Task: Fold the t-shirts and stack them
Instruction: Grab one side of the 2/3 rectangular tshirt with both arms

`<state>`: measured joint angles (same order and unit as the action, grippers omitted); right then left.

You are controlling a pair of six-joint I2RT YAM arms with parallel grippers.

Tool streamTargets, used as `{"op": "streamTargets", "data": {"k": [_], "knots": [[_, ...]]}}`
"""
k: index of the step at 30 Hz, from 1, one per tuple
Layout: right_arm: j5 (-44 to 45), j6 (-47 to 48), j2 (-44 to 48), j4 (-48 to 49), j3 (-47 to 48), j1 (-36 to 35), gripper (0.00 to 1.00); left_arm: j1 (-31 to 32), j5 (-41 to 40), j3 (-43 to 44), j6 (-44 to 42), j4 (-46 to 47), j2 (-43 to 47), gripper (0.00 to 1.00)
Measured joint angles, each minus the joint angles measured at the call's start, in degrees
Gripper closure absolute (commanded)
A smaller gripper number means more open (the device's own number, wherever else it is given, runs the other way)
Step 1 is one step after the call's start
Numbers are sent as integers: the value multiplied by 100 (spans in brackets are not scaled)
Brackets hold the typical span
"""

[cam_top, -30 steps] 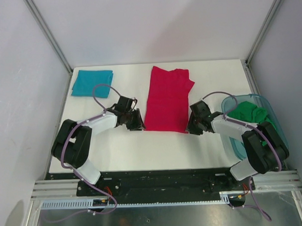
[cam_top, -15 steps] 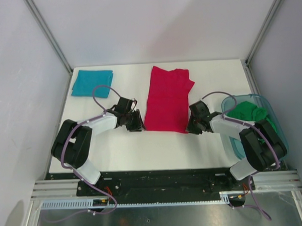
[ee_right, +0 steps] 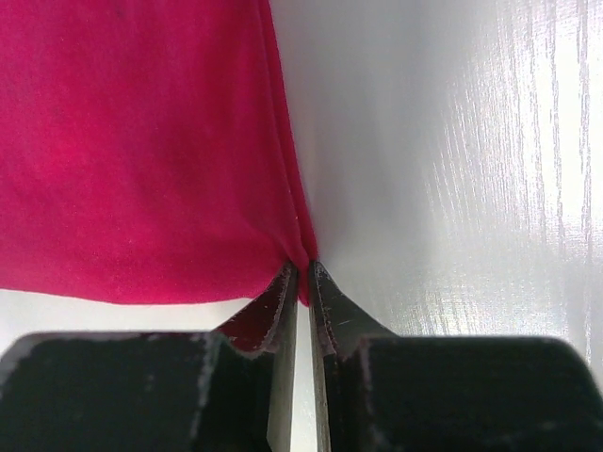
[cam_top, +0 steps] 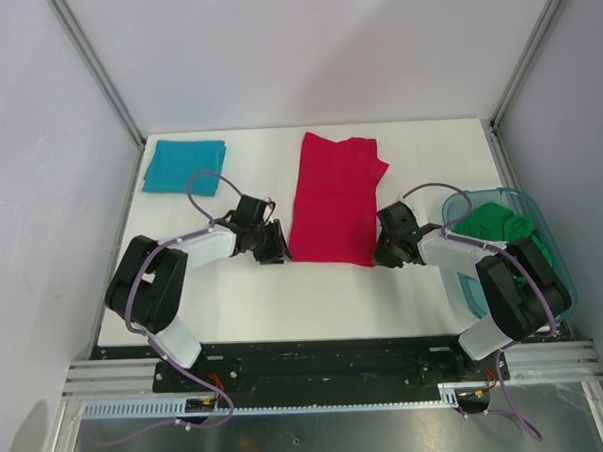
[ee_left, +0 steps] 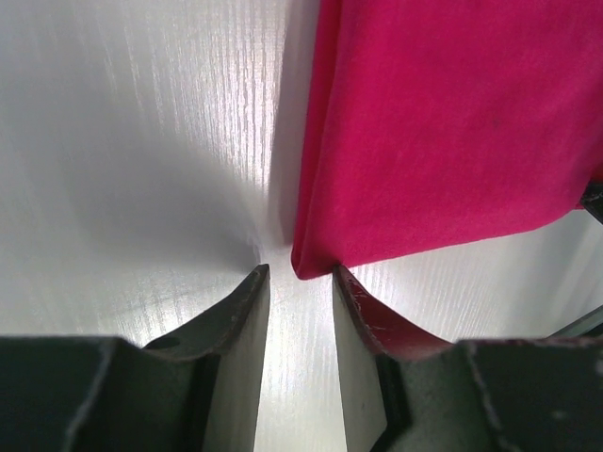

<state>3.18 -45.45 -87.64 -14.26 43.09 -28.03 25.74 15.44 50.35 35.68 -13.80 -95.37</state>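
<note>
You are looking at a crimson t-shirt (cam_top: 335,199) of soft, matt cloth on a white table (ee_left: 141,141) that is shining glossy, with fine streaks. On the left gripper (ee_left: 300,275), the fingers (ee_left: 236,320) are showing dark, matt plastic. The tub (cam_top: 453,211) is glinting as see-through blue-green plastic.
</note>
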Motion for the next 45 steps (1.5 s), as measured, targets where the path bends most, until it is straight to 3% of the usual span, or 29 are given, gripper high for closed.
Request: {"op": "streamTargets", "data": {"k": [12,15,19,27,32,45], "knots": [[-20,2,-46,61,15,-4,92,149,-31,2,144,219,-181,71],[-46,2,-68,96,26,-2,93,173,-68,2,168,258,-201,77],[-57,7,-83,127,28,-2,99,205,-142,4,188,295,-232,96],[-24,33,-55,105,28,-39,100,326,-251,-52,201,356,-162,100],[162,-39,376,-210,-225,-372,100,590,-378,-723,387,476,422,100],[695,-1056,2721,-1644,-1064,-1665,100,1563,-619,-2166,1244,146,2605,100]]}}
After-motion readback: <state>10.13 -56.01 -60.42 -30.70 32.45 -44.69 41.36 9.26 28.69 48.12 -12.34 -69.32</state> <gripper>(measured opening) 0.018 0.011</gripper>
